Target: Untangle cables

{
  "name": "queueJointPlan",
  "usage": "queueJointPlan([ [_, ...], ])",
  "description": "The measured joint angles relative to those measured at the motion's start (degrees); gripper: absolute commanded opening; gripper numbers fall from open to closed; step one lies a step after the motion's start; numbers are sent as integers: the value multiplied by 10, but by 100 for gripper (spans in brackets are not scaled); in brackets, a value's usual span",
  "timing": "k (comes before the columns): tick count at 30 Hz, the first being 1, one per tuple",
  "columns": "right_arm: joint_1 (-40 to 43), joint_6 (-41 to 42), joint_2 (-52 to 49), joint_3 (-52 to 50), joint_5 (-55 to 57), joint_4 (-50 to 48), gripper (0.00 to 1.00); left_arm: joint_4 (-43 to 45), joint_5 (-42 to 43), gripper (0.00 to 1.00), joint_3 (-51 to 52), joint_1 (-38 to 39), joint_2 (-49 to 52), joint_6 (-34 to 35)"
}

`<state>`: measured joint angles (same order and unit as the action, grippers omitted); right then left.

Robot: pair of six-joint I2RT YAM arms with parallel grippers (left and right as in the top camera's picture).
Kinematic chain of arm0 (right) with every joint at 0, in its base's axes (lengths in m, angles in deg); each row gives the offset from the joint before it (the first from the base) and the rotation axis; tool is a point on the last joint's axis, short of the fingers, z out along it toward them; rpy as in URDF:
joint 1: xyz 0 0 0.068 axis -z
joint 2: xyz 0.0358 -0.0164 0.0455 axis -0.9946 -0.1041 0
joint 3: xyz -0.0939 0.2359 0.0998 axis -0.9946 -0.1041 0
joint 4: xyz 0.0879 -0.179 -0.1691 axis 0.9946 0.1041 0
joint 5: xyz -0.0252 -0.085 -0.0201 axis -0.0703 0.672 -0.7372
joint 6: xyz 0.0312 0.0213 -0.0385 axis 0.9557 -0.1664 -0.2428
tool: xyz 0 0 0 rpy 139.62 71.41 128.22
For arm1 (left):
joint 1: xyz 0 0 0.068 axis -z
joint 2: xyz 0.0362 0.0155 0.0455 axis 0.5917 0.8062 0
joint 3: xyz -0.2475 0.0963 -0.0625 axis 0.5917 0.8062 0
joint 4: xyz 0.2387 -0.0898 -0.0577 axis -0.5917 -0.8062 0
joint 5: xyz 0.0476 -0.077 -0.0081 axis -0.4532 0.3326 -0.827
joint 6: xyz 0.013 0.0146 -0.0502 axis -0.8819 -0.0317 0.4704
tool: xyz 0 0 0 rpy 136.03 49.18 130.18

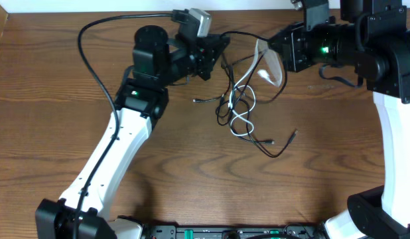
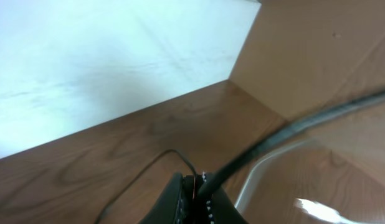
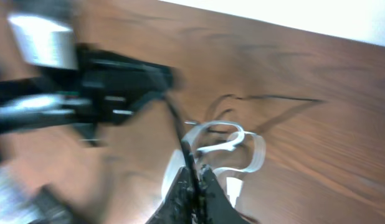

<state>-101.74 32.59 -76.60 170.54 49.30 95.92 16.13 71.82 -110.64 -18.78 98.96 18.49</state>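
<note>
Left edge: left arm (image 1: 105, 156) runs diagonally up from the bottom over the wood surface (image 1: 39, 133). Its own thick lead (image 1: 85, 53) loops out to the left; not one of the cables.

Left hand (image 1: 221, 45) is top centre, pointing right, with a grey wrist camera (image 1: 200, 21) on top. In its wrist view the fingers are pressed together, pinching a black cable (image 2: 273, 138) that leaves the tips up and to the right. A thinner black strand (image 2: 152, 163) trails left of the tips. Behind are a white wall (image 2: 86, 56) and a brown side panel (image 2: 317, 50).

Centre: the tangle (image 1: 237, 109) lies on the surface just below the gap between the two hands, black loops crossed over white ones. Loose plug ends stick out: one left (image 1: 196, 101), two lower right (image 1: 272, 142) (image 1: 294, 133).

The white cable (image 3: 260, 152) has its upper loop just beside the right hand, so it crowds that grip. Its lower part winds down into the tangle.

Right hand (image 1: 274, 45) faces the left hand, near it, with the black cable spanning between them. Its wrist view is blurred, but the fingers look closed onto that same black cable, which runs up to the left hand. The white loop sits directly behind the tips.

Far right: right arm (image 1: 391, 60) and its white upright (image 1: 394, 146), well apart from the tangle.
</note>
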Motion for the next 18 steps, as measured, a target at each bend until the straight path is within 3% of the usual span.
queueJointPlan([
  [6, 2, 38, 2, -6, 214, 7, 1, -24, -14, 8, 0, -20, -51, 0],
  [8, 7, 45, 3, -17, 249, 6, 5, -32, -15, 8, 0, -20, -75, 0],
  [11, 17, 52, 3, -46, 272, 0, 27, -38, -15, 8, 0, -20, -104, 0],
  [12, 20, 53, 3, -56, 273, -3, 29, -40, -15, 8, 0, -20, -113, 0],
  [18, 21, 58, 3, -149, 233, -37, 27, -45, -15, 8, 0, -20, -153, 0],
])
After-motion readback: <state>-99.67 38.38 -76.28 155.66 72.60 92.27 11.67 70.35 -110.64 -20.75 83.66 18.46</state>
